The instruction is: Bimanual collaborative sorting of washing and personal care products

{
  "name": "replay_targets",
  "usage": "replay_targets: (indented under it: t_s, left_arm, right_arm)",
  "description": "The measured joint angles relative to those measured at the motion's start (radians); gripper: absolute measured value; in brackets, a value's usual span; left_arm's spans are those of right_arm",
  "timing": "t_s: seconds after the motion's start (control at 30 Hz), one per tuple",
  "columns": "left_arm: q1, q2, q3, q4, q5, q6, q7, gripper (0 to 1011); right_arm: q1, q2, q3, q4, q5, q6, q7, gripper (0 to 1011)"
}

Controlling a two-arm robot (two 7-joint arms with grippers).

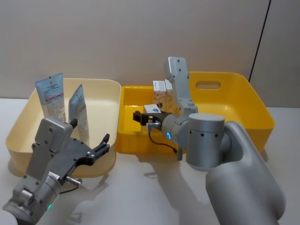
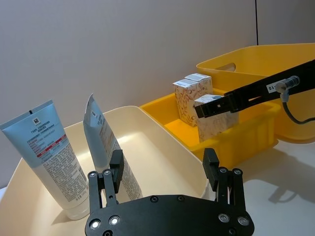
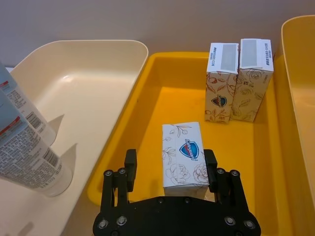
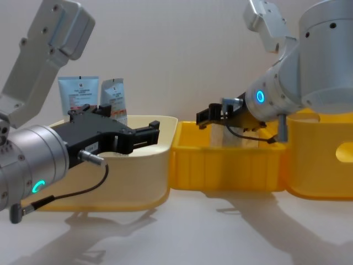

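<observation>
Two pale-blue squeeze tubes (image 1: 50, 96) (image 1: 79, 112) stand upright on their caps at the back of the cream tub (image 1: 18, 126). In front of them my left gripper (image 1: 91, 131) hovers over the tub's near right corner, open and empty; the left wrist view has it (image 2: 163, 167) just short of the nearer tube (image 2: 101, 142). A cream carton (image 3: 183, 157) with a blue emblem stands in the small yellow tray (image 1: 136, 140). My right gripper (image 3: 170, 164) is open around it, one finger (image 3: 210, 167) at its side. Two more cartons (image 3: 221, 81) (image 3: 251, 81) stand side by side at the tray's back.
A large yellow tub (image 1: 253, 103) with a handle slot sits to the right of the small tray, touching it. The cream tub and the small tray stand edge to edge. Bare white table lies in front of all three, and a plain wall stands behind.
</observation>
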Motion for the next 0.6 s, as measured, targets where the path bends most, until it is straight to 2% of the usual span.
replay_targets:
  t_s: [0.03,0.07,0.23,0.37,0.47,0.6]
  left_arm:
    - [0.000,0.000,0.000,0.000,0.000,0.000,0.000,1002]
    - [0.000,0.000,0.000,0.000,0.000,0.000,0.000,1002]
    - [0.000,0.000,0.000,0.000,0.000,0.000,0.000,1002]
    - [0.000,0.000,0.000,0.000,0.000,0.000,0.000,1002]
    - [0.000,0.000,0.000,0.000,0.000,0.000,0.000,1002]
    - [0.000,0.000,0.000,0.000,0.000,0.000,0.000,1002]
  right_arm:
    - [0.000,-0.001,0.000,0.001,0.000,-0.001,0.001,861]
    - [0.000,-0.001,0.000,0.001,0.000,-0.002,0.001,798]
    - [0.001,-0.002,0.001,0.003,0.001,-0.003,0.001,661]
    - [0.001,-0.003,0.002,0.004,0.002,-0.005,0.002,505]
    - [0.001,-0.003,0.002,0.004,0.002,-0.006,0.002,444]
    - [0.001,-0.003,0.002,0.004,0.002,-0.007,0.002,444]
